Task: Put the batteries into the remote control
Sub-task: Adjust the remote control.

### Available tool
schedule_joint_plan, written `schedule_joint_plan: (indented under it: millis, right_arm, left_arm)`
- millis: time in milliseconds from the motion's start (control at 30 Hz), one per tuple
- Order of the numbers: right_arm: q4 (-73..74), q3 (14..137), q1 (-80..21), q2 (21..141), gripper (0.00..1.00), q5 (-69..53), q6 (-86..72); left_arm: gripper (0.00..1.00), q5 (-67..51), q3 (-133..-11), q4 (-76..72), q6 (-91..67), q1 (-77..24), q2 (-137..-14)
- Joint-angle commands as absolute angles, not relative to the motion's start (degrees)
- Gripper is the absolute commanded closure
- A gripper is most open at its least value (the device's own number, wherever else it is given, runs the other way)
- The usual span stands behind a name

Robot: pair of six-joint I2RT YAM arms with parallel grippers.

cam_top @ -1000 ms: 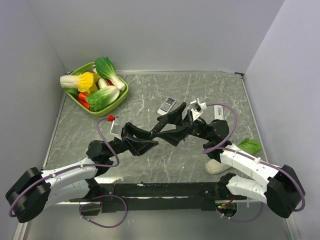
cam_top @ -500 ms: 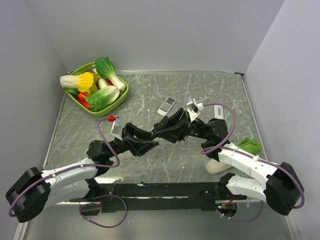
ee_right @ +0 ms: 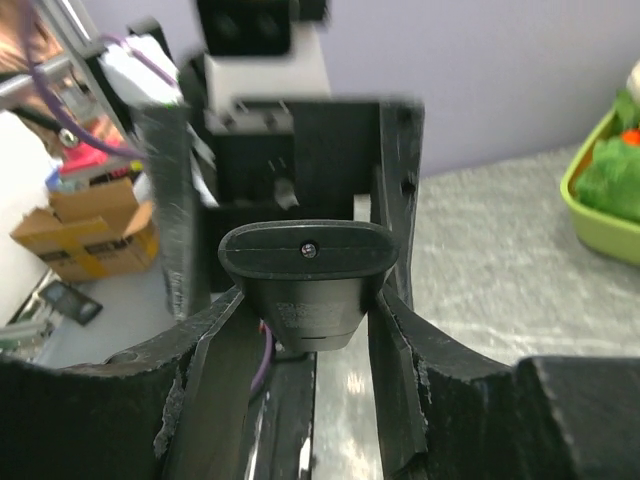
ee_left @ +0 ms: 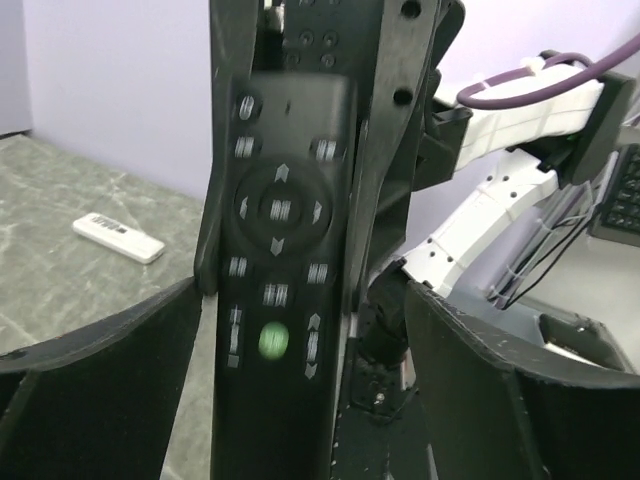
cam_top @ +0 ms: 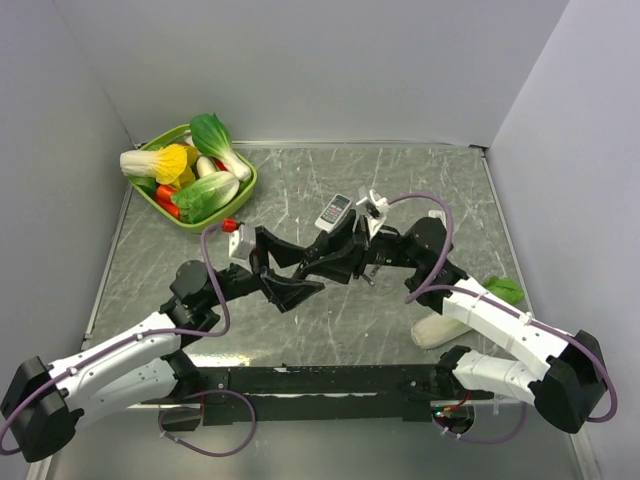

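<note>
A black remote control (ee_left: 280, 280) with a green button hangs in the air above the table's middle (cam_top: 330, 262). My right gripper (ee_right: 308, 305) is shut on its sides, and its rounded end (ee_right: 308, 262) faces the right wrist camera. My left gripper (ee_left: 300, 295) stands open, one finger wide on each side of the remote and clear of it. In the top view the left gripper (cam_top: 305, 270) and the right gripper (cam_top: 345, 252) meet nose to nose. What seem to be batteries lie on the table by the right gripper.
A small white remote (cam_top: 334, 209) lies on the marble table just beyond the grippers, seen also as the white remote (ee_left: 118, 237). A green basket (cam_top: 246, 189) of toy vegetables stands at the back left. A white vegetable (cam_top: 437, 331) and a green leaf (cam_top: 500, 291) lie at right.
My right gripper has shut on the black remote and my left gripper has then opened off it. Both grippers have shifted only a little.
</note>
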State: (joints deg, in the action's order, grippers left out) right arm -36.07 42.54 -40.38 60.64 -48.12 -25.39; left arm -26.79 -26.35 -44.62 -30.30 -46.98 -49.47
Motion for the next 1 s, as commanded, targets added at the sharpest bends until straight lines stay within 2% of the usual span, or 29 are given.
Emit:
schedule_joint_plan:
  millis: [0, 67, 200, 267, 433, 500, 633, 967]
  right_arm:
    - [-26.03, 46.93, -40.96, 61.35, 1.00, -50.01, -19.95]
    - [-24.70, 47.90, -41.04, 61.61, 1.00, -50.45, -19.16]
    - [-21.18, 49.13, -41.13, 62.05, 1.00, -51.33, -17.32]
    - [-20.48, 49.22, -41.31, 62.14, 1.00, -52.03, -16.18]
    - [-18.37, 47.64, -41.48, 62.22, 1.00, -52.65, -12.75]
    - [-17.58, 47.64, -41.57, 62.66, 1.00, -53.52, -11.08]
    - [-15.31, 48.07, -42.27, 63.28, 1.00, -54.75, -8.62]
    - [-12.48, 48.95, -43.15, 63.63, 1.00, -54.14, -5.36]
  left_arm:
    - [0.13, -25.67, -33.39, -29.46, -22.16, -47.20, -48.78]
    - [0.14, -25.05, -35.15, -25.59, -20.31, -47.20, -49.22]
    - [0.24, -24.79, -36.12, -22.85, -19.16, -47.20, -49.75]
    - [0.24, -24.00, -35.77, -23.03, -19.86, -47.20, -49.48]
    - [0.08, -21.10, -34.45, -26.45, -24.34, -47.11, -46.06]
    - [0.05, -21.01, -35.50, -26.46, -26.01, -47.11, -45.88]
    - [0.05, -20.40, -39.72, -20.67, -27.07, -47.11, -47.55]
    - [0.13, -21.97, -45.44, -12.40, -28.04, -47.11, -52.11]
